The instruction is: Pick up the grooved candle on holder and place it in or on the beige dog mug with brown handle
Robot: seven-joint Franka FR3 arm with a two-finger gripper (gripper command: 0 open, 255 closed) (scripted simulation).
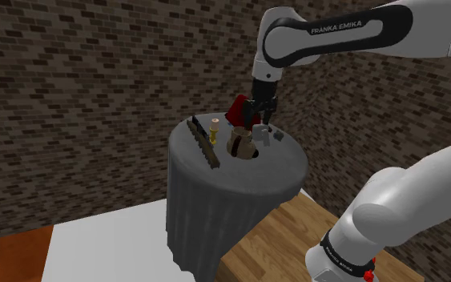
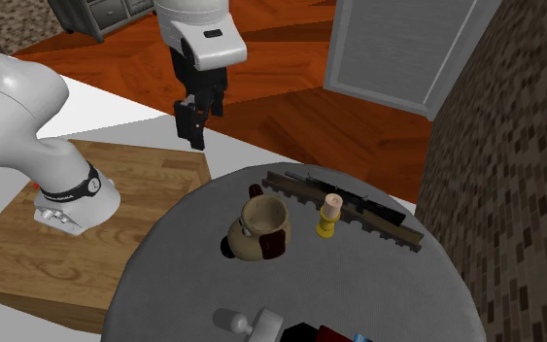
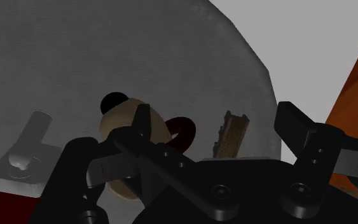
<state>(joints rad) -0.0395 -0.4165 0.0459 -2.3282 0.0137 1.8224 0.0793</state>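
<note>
A small yellow candle on a holder [image 1: 215, 126] [image 2: 329, 214] stands upright on the round grey table [image 1: 279, 172] [image 2: 174, 262]. Beside it sits the beige dog mug [image 1: 243, 145] [image 2: 261, 228] [image 3: 121, 121], which has dark ears and a brown inside. My black gripper [image 1: 262, 116] [image 2: 191, 121] [image 3: 217, 124] hangs open above the table's rim on the stand side, with nothing between its fingers. The mug lies between the gripper and the candle. In the wrist view the left finger [image 3: 142, 124] partly covers the mug.
A long dark grooved strip [image 1: 203, 143] [image 2: 344, 207] [image 3: 233, 133] lies just past the candle. A grey-white handled piece [image 2: 247, 322] [image 3: 28, 149] and a red object [image 1: 238, 110] [image 2: 334, 333] sit near the mug. A wooden stand [image 2: 28, 233] lies below the table's edge.
</note>
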